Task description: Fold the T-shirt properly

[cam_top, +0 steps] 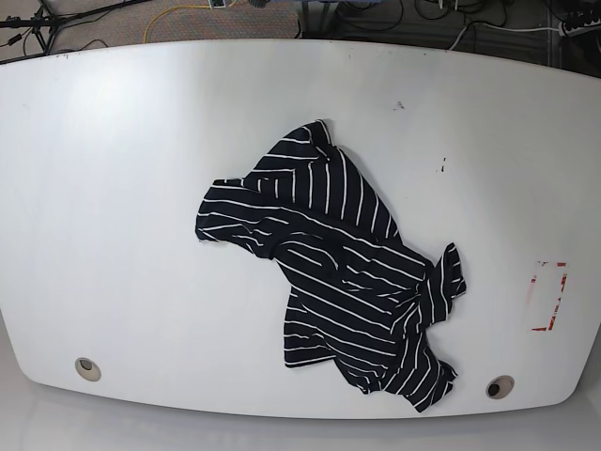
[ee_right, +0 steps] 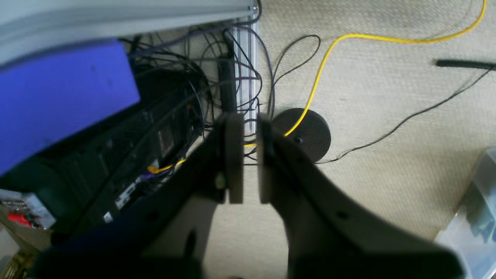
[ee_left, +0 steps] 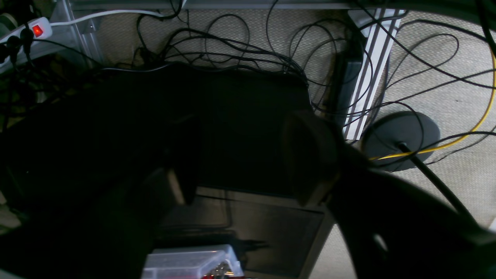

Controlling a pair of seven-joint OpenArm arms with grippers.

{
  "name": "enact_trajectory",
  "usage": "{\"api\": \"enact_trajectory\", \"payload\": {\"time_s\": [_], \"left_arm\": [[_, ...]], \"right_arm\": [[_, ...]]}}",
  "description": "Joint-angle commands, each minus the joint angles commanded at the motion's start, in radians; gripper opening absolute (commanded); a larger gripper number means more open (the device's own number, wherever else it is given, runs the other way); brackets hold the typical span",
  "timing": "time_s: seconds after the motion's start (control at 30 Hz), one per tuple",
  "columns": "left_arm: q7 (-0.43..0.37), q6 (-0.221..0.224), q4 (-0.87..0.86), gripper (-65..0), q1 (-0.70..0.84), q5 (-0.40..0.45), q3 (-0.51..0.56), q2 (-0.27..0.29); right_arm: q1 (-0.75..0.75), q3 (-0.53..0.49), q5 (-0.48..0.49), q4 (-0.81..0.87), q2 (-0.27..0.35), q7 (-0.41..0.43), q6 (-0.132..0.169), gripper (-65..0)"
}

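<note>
A crumpled dark navy, white-striped fabric T-shirt (cam_top: 343, 272) lies mid-table on the white oval table (cam_top: 113, 188), untouched. Left gripper (ee_left: 248, 162) spread, right gripper (ee_right: 250, 159) nearly closed, both empty, off-table. Folding unstarted; flattening likely comes next.

Neither arm shows in the base view, and the T-shirt (cam_top: 338, 272) lies so crumpled that its sleeves and neck cannot be made out — folds cover much of the fabric. In the left wrist view the left gripper (ee_left: 244, 166) is deep in shadow, its near parts cut off by the frame's lower edge; the dark box (ee_left: 240, 128) behind it is barely legible.
</note>
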Motion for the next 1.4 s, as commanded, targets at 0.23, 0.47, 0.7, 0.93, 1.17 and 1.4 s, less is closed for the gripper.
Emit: {"api": "enact_trajectory", "payload": {"time_s": [0.23,0.47,0.7,0.93,1.17,1.4], "left_arm": [[0.004,-0.007,0.009,-29.4,0.005,0.002,0.006,0.004],[-0.001,-0.006,0.028,-27.7,0.024,0.002,0.008,0.005],[-0.010,-0.007,0.062,-27.7,0.064,0.001,0.019,0.002],[-0.034,-0.010,0.215,-27.9,0.197,-0.010,0.017,0.005],[-0.035,-0.011,0.287,-27.7,0.250,-0.023,0.012,0.008],[-0.034,-0.014,0.402,-27.6,0.320,-0.069,0.015,0.014]], "right_arm": [[0.012,0.000,0.003,-0.025,0.004,0.015,-0.004,-60.1],[0.001,-0.002,0.003,-0.021,0.003,0.017,-0.004,-60.1],[-0.026,-0.010,0.009,-0.008,-0.003,0.028,-0.006,-60.1],[-0.118,-0.019,0.042,0.075,-0.013,0.052,-0.004,-60.5],[-0.165,-0.025,0.049,0.129,-0.017,0.058,-0.001,-60.7],[-0.217,-0.027,0.023,0.201,-0.016,0.082,0.002,-60.5]]}}
